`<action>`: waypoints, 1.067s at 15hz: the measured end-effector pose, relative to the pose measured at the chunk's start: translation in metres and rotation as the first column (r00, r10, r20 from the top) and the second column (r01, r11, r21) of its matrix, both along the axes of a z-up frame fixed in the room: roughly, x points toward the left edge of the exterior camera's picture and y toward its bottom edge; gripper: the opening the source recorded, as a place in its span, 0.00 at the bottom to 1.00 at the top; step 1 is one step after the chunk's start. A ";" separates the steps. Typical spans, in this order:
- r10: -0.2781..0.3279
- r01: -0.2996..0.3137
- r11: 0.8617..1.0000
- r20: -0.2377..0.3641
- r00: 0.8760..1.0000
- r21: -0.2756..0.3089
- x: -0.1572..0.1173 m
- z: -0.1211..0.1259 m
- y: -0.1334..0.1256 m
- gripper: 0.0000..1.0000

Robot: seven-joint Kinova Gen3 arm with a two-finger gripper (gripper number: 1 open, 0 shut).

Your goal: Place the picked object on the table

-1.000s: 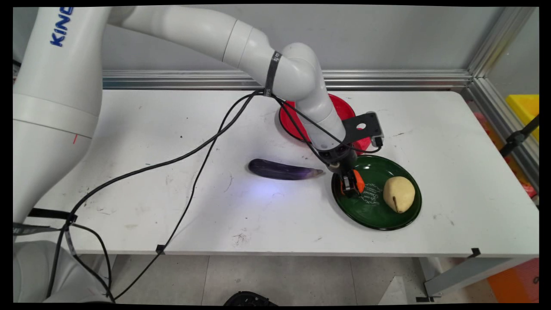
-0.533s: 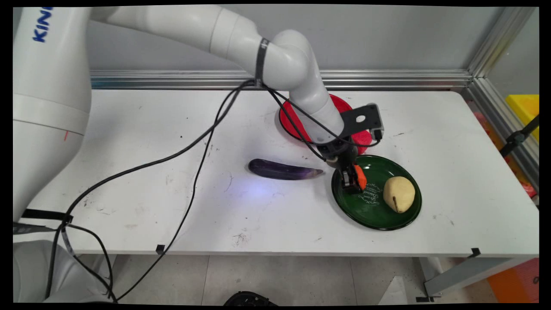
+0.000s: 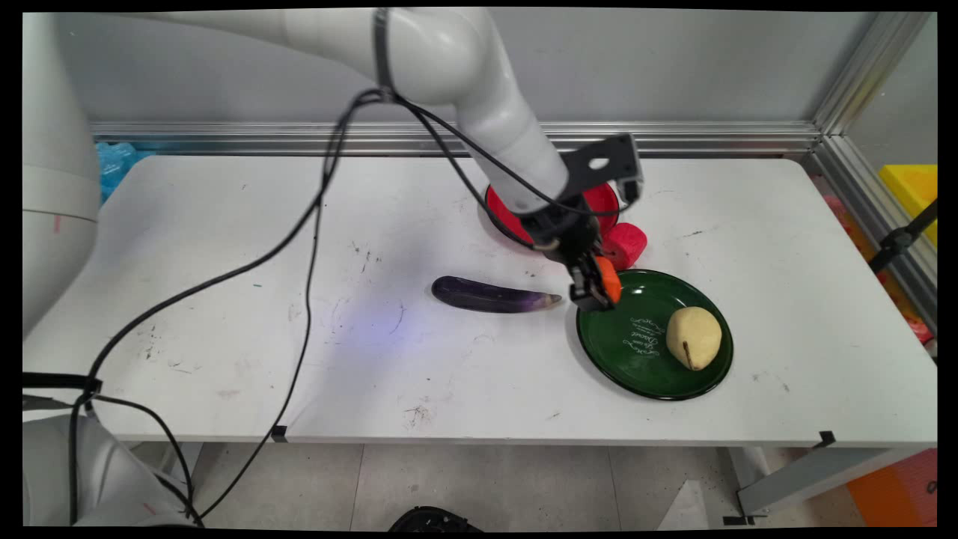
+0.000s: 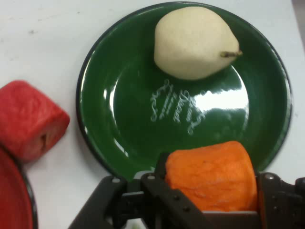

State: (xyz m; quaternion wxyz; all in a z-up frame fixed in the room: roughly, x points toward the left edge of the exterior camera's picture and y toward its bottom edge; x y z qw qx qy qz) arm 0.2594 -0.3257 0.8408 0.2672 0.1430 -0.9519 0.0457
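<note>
My gripper is shut on an orange chunk and holds it in the air above the left rim of a green plate. In the hand view the orange chunk sits between the black fingers, over the green plate. A pale yellow pear lies on the plate's right side, and the same pear shows at the top of the hand view. A red chunk rests on the table just behind the plate; the red chunk is at the hand view's left.
A purple eggplant lies on the table left of the green plate. A red plate sits farther back, partly behind the arm. Black cables hang across the left half of the table. A metal rail runs along the wall.
The gripper has risen from the green plate with the orange chunk held in it, moving up and slightly back. The red chunk behind the plate is now uncovered.
</note>
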 end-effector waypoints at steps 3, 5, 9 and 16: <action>0.005 -0.005 1.000 0.006 1.000 -0.006 0.025 0.020 0.015 0.00; 0.005 -0.004 1.000 0.014 1.000 -0.006 0.042 0.030 0.025 0.00; 0.000 0.000 1.000 0.037 0.999 0.002 0.074 0.039 0.044 0.00; -0.037 0.036 0.999 0.077 0.996 0.017 0.100 0.023 0.070 0.00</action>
